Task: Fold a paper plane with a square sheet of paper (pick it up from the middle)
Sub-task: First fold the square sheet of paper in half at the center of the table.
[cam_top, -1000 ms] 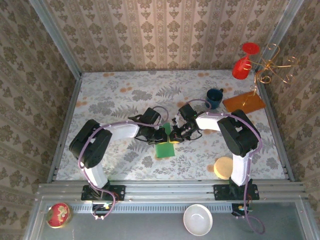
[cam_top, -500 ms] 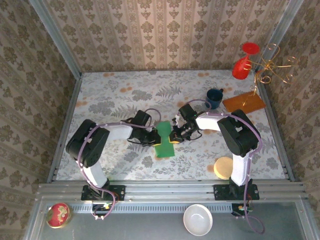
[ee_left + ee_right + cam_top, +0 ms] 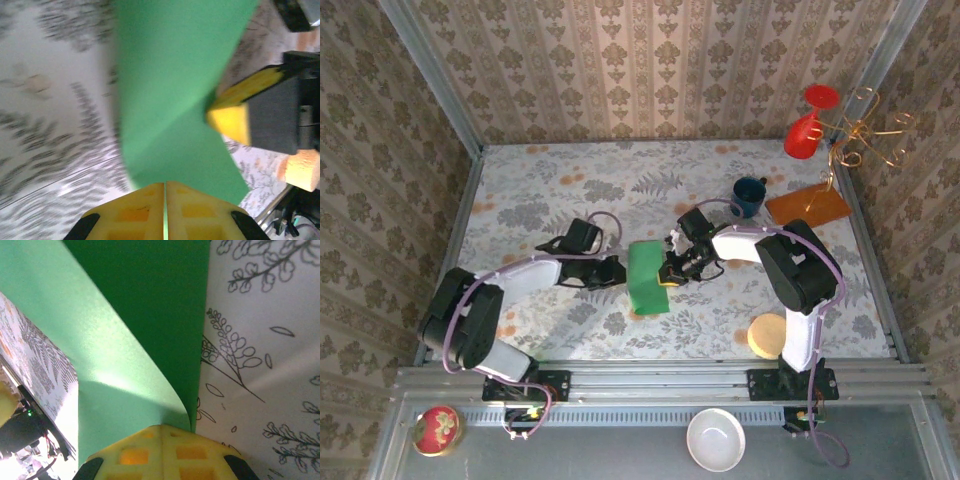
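The green sheet of paper [image 3: 647,278] sits partly folded near the middle of the table [image 3: 540,200], with its long side running from 12 to 6 o'clock. The left gripper [image 3: 621,272] is at the sheet's 9 o'clock edge. In the left wrist view its yellow fingers [image 3: 135,215] are pressed together, with a thin green line of paper between them. The right gripper [image 3: 669,273] is clamped on the 3 o'clock edge. The blue mug [image 3: 749,196] stands at 2 o'clock from the sheet, well apart.
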`<state>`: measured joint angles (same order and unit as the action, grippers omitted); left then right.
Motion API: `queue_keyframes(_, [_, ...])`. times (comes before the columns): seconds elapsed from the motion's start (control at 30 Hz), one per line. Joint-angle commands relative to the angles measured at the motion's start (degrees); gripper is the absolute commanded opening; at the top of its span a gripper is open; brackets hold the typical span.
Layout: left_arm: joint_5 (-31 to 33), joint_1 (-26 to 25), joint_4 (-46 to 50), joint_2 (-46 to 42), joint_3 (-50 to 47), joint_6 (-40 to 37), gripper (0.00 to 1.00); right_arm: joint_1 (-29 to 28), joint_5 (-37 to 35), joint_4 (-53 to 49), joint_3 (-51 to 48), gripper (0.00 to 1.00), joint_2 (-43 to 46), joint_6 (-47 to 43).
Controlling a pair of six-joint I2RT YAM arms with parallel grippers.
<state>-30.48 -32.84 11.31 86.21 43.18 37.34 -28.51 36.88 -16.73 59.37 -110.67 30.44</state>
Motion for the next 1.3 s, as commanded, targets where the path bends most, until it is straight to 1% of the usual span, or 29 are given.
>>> queue_keyframes(0.0, [-1.3, -2.7, -5.4, 5.2, 3.1, 2.9, 0.10, 0.7, -18.4, -10.5, -5.3, 0.02, -6.3, 1.5])
queue_keyframes(0.1, [-3.2, -4.1, -8.7, 11.8, 6.0, 4.5, 0.10, 0.7, -18.4, -10.3, -5.3, 0.02, -6.5, 1.5])
queue_keyframes(0.17, [-5.0, -3.9, -11.2, 14.3, 6.8, 5.1, 0.10, 0.7, -18.0, -10.2, -5.4, 0.02, -6.5, 1.3])
queue_keyframes(0.3, [-5.4, -2.1, -12.3, 16.3, 6.2, 4.9, 0.10, 0.8, -18.1, -10.2, -5.8, 0.02, -6.5, 0.9])
queue_keyframes(0.4, [-4.6, -0.1, -11.8, 16.9, 3.6, 3.9, 0.10, 1.1, -18.7, -10.4, -5.9, 0.02, -6.9, 0.8])
queue_keyframes(0.53, [-1.4, 3.2, -9.3, 15.7, -0.9, 1.8, 0.10, 1.4, -18.6, -10.2, -6.5, 0.02, -7.3, 0.4])
queue_keyframes(0.67, [-0.5, 6.4, -7.6, 10.5, -4.8, 0.3, 0.10, 1.6, -18.6, -10.0, -6.7, 0.02, -7.4, 0.6])
queue_keyframes(0.7, [0.0, 8.8, -6.6, 8.8, -5.1, -0.4, 0.10, 1.7, -18.5, -9.9, -6.8, 0.02, -7.3, 0.6])
queue_keyframes(0.77, [0.3, 10.1, -4.9, 6.1, -4.9, -1.5, 0.10, 1.7, -18.5, -9.8, -6.8, 0.02, -7.3, 0.7])
queue_keyframes(0.83, [0.1, 9.5, -3.9, 4.3, -3.5, -2.1, 0.10, 1.7, -18.5, -9.7, -6.8, 0.01, -7.4, 0.7])
queue_keyframes(0.9, [0.1, 7.2, -3.9, 3.8, -1.1, -1.6, 0.10, 1.8, -18.4, -9.5, -7.0, 0.01, -7.3, 0.8])
queue_keyframes(0.93, [0.2, 4.4, -4.2, 4.0, 0.1, -1.2, 0.10, 1.8, -18.4, -9.5, -7.1, 0.01, -7.3, 0.9])
queue_keyframes(1.0, [0.4, 0.6, -6.1, 5.7, 2.7, 0.3, 0.10, 1.9, -18.3, -9.1, -7.4, 0.01, -7.3, 1.2])
queue_keyframes(1.1, [-0.2, -2.8, -9.5, 10.6, 5.9, 2.8, 0.10, 2.0, -18.0, -8.5, -7.9, 0.01, -7.6, 1.4])
queue_keyframes(1.2, [-1.7, -3.3, -11.3, 15.7, 8.4, 3.9, 0.10, 2.1, -17.8, -8.4, -8.0, 0.01, -7.9, 1.4])
queue_keyframes(1.27, [-1.5, -2.8, -11.9, 17.7, 9.0, 3.3, 0.10, 2.1, -17.9, -8.2, -8.0, 0.01, -7.8, 1.4])
